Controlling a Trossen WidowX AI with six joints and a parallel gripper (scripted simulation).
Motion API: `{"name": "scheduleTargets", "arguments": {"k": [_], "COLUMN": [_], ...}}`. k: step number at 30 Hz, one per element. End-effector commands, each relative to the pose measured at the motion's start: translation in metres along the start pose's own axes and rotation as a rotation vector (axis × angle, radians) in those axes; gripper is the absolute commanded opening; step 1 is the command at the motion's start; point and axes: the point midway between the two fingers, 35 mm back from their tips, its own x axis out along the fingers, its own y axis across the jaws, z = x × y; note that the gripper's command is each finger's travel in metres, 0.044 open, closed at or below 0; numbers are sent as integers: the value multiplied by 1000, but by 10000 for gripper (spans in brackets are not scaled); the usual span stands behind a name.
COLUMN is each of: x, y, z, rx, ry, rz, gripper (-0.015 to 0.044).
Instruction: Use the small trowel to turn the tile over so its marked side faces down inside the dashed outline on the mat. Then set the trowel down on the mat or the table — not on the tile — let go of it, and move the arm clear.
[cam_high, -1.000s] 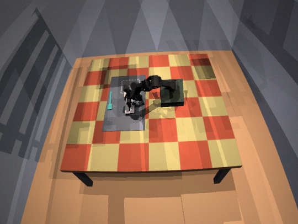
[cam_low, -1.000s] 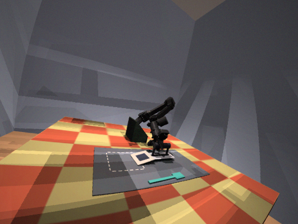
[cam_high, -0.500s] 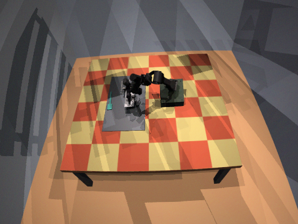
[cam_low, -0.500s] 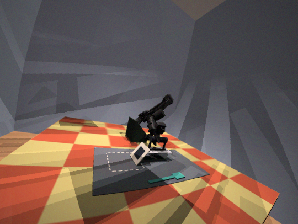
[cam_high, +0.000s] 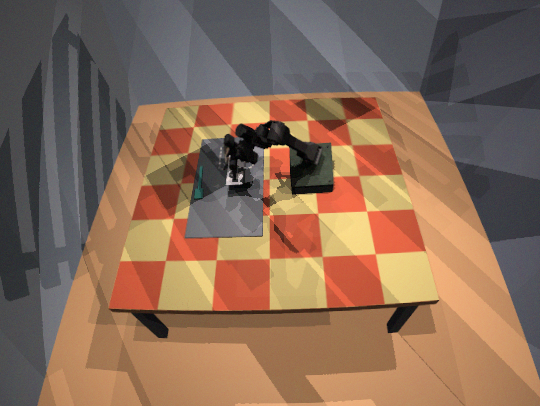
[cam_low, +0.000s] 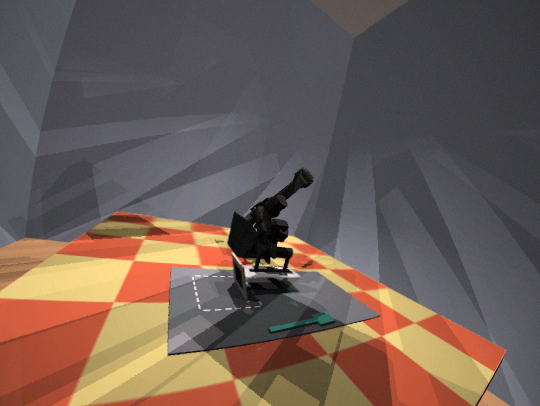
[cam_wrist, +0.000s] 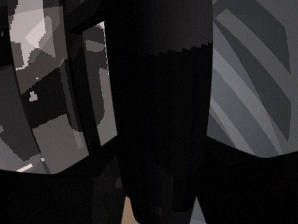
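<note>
My gripper (cam_high: 234, 175) (cam_low: 273, 268) is shut on the small trowel, low over the mat (cam_high: 210, 220) (cam_low: 190, 332). The trowel's flat pale blade (cam_low: 282, 275) lies about level under the fingers; its dark top bar is between them. The tile (cam_low: 241, 280) stands on edge, nearly upright, at the blade's left end in the exterior view. Its dark marked square faces left, towards the dashed outline (cam_low: 197, 293). The tile's lower edge is low, by the outline's right part; whether it touches the mat is unclear. In the top view the arm hides the tile. The wrist view shows mostly dark gripper parts.
A teal long-handled tool (cam_high: 199, 185) (cam_low: 300, 324) lies along the mat's far side from the arm base. The dark base block (cam_high: 312, 175) (cam_low: 241, 237) stands on the checkered table (cam_high: 295, 280) beside the mat. The arm reaches over from it.
</note>
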Motion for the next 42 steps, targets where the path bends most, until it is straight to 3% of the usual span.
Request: {"name": "scheduleTargets", "arguments": {"k": [1,21,42], "x": [1,-20,-20], "y": [-7,-27,-27], "z": [-1,59,59], "rx": [-17,-15,-15], "ry": [-9,-11,-11], "rz": [-16,-16,-16], "gripper": [0,0,0]}}
